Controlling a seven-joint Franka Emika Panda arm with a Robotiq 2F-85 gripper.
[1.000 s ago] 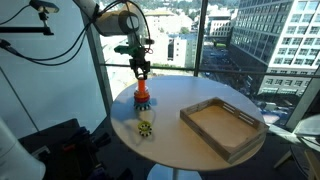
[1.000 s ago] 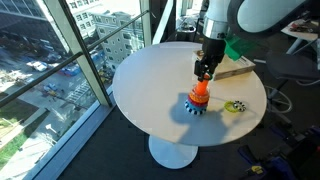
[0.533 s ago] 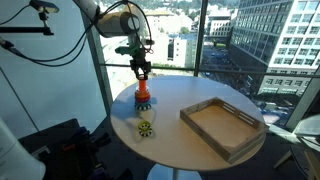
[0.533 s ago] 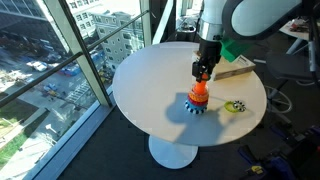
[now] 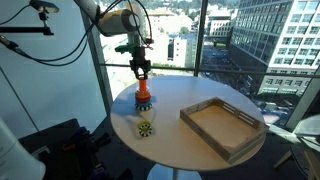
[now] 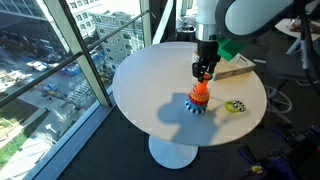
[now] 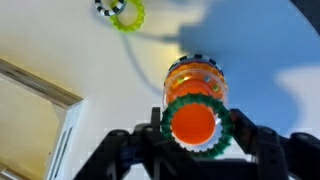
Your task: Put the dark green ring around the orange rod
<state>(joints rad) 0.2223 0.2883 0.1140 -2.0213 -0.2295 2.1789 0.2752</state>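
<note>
The orange rod (image 5: 143,93) stands upright on its wider dark base on the round white table, and also shows in an exterior view (image 6: 199,92). My gripper (image 5: 141,72) hangs straight above it (image 6: 205,70). In the wrist view the gripper (image 7: 197,125) is shut on the dark green ring (image 7: 166,123). The ring sits level around the rounded top of the orange rod (image 7: 195,122), with a finger against each side. The ring is hard to make out in the exterior views.
A small yellow ring (image 5: 145,127) lies on the table in front of the rod, seen also in the other views (image 6: 235,107) (image 7: 121,11). A large wooden tray (image 5: 222,125) takes up one side of the round table (image 5: 170,140). Windows stand close behind.
The gripper has stayed over the rod. The ring stays between its fingers. The arm and gripper have tilted more upright.
</note>
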